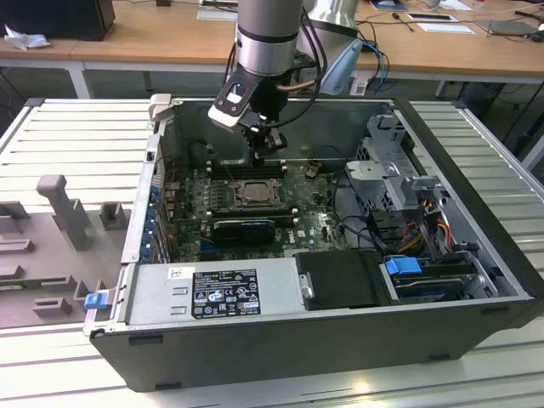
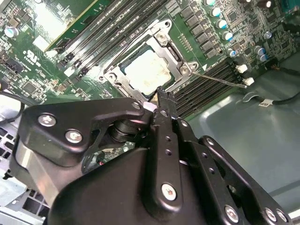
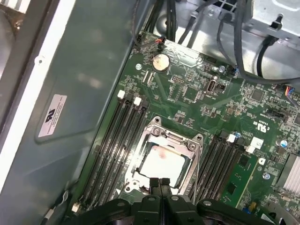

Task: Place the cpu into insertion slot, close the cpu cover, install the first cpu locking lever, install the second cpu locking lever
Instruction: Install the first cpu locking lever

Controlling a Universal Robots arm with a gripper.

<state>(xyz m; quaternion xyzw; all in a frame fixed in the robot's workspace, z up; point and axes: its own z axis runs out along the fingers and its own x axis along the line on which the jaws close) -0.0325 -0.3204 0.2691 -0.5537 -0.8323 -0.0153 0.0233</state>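
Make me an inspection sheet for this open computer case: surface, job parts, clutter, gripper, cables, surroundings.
Surface: green motherboard lying inside the open computer case.
Job's things: cpu sits in the insertion slot; cpu cover appears to be down around it; a thin locking lever juts out sideways from the socket.
Clutter: grey fixture blocks beside the case, on the exterior view's left.
Grippers: gripper shut, tips at the socket's edge next to the cpu; whether they touch cannot be told.
Cables: black bundle at the board's edge; coloured wires by the drive bays.
Surroundings: ribbed metal table; wooden desks behind.
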